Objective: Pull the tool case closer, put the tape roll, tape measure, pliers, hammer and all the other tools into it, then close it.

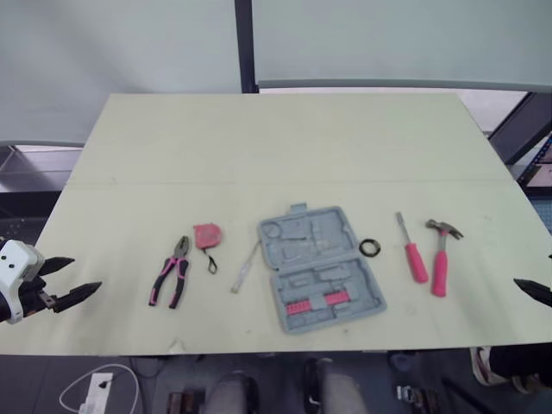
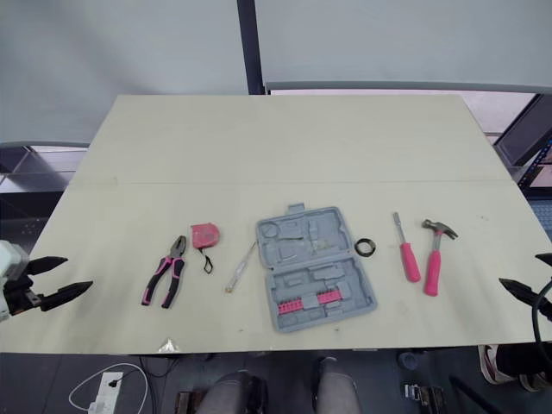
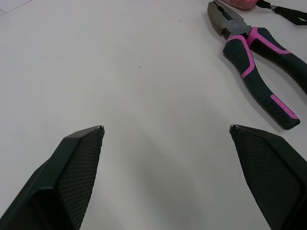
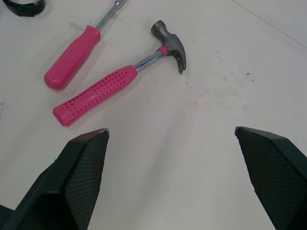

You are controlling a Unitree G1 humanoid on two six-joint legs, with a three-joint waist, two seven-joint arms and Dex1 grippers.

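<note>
The grey plastic tool case [image 1: 319,267] lies open and flat in the middle of the pale wooden desk [image 1: 259,138]. Its long axis runs from the far side towards the near edge, skewed a little rightward. Both sets of jaws hang apart and empty at the desk's outer edges, the left jaws at the left and the right jaws at the right. The case sits between them, perhaps a shade nearer the right arm.

On the left's path lie the pink-and-black pliers [image 1: 170,278], the red tape measure [image 1: 207,235] and a slim pale screwdriver [image 1: 246,267]. On the right's lie the pink-handled hammer [image 1: 442,259], the pink-handled screwdriver [image 1: 413,252] and the small black tape roll [image 1: 370,247] — that last just beside the case.
</note>
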